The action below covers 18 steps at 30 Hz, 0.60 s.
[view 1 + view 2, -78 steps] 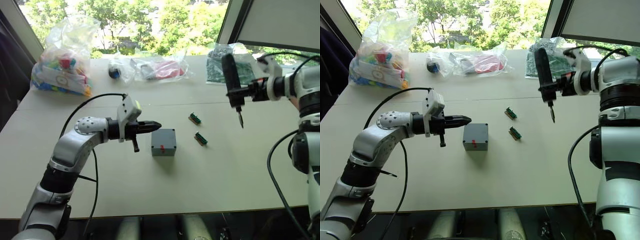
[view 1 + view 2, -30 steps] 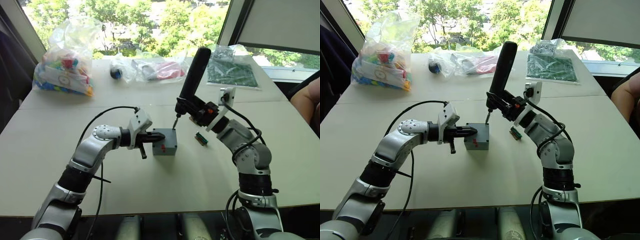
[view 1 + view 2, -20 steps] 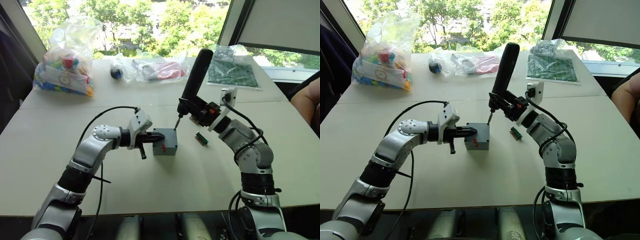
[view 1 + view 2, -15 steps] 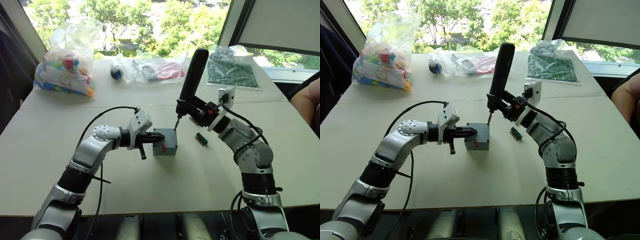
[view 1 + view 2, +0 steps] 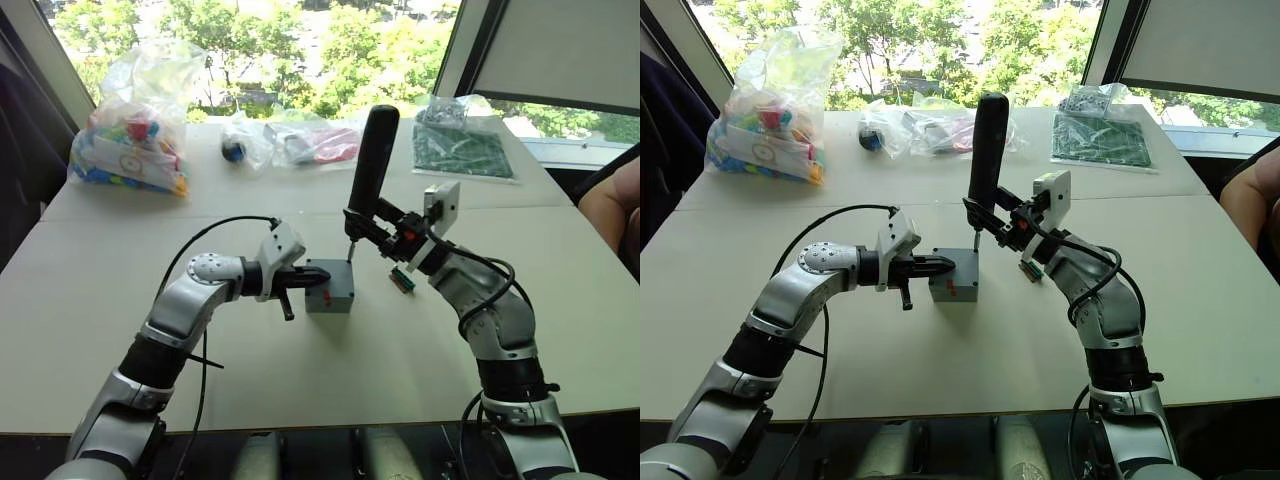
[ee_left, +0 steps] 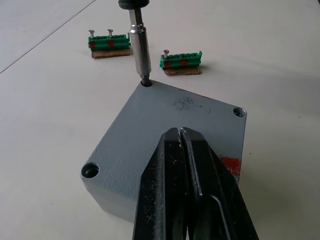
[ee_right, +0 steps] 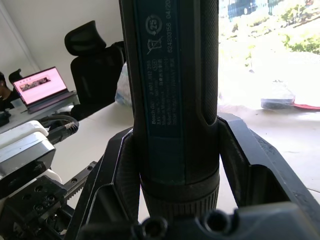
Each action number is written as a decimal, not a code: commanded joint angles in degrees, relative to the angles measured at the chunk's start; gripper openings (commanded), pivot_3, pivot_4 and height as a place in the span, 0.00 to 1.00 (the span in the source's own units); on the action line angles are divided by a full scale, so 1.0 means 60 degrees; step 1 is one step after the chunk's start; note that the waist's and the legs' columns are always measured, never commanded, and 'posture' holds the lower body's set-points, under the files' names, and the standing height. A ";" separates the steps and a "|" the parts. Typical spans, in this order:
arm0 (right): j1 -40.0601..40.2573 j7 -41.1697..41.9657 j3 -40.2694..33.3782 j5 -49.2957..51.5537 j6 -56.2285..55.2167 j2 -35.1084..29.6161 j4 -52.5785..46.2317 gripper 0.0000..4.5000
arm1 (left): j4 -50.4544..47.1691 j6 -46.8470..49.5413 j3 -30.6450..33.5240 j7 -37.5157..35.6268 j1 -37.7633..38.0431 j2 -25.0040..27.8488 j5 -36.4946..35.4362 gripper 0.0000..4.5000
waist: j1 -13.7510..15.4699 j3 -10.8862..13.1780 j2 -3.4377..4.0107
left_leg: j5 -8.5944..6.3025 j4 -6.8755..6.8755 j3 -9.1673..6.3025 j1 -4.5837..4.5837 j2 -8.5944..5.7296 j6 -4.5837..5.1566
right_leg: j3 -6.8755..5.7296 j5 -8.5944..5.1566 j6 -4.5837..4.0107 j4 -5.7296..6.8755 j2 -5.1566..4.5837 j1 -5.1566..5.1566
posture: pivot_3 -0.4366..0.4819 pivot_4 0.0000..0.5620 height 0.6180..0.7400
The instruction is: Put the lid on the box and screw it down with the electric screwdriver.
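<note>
Silver-grey arms, black joints, looping black cables

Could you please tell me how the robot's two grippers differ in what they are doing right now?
The left gripper is shut and empty, its tips resting on the lid; the right gripper clamps the electric screwdriver. The left lies level; the right holds its tool upright. Both work at the box.

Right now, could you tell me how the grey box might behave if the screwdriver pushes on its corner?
The box looks rigid, probably light, so it could slide on the smooth table. The left gripper, jaws shut, likely steadies it. The electric screwdriver presses one corner hole, so slight tipping seems possible.
</note>
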 commanded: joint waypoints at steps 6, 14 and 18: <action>0.0629 0.0166 0.0892 -0.0735 0.0055 -0.0102 0.0500 0.41 | 0.0056 0.0019 -0.0076 -0.0004 0.0099 -0.0017 0.0095 0.00 | -0.0008 -0.0025 0.0000 | -0.0005 0.0000 -0.0003 0.0015 0.0010 0.0006 | 0.0000 -0.0028 -0.0025 0.0002 0.0010 0.0014 | 0.48 0.27 1.00; 0.0529 -0.0058 0.0911 -0.0948 0.0192 -0.0025 0.0946 0.41 | 0.0084 -0.0019 -0.0107 -0.0013 0.0126 -0.0022 0.0136 0.00 | 0.0013 -0.0123 -0.0011 | -0.0005 -0.0001 -0.0004 0.0014 0.0010 0.0007 | -0.0001 -0.0031 -0.0026 0.0000 0.0009 0.0014 | 0.48 0.27 1.00; 0.0608 -0.0077 0.0856 -0.0881 0.0187 0.0030 0.0983 0.41 | 0.0098 -0.0025 -0.0119 -0.0014 0.0152 -0.0013 0.0158 0.00 | 0.0013 -0.0150 -0.0021 | -0.0006 -0.0002 -0.0004 0.0014 0.0010 0.0008 | -0.0001 -0.0034 -0.0028 -0.0001 0.0009 0.0015 | 0.48 0.27 1.00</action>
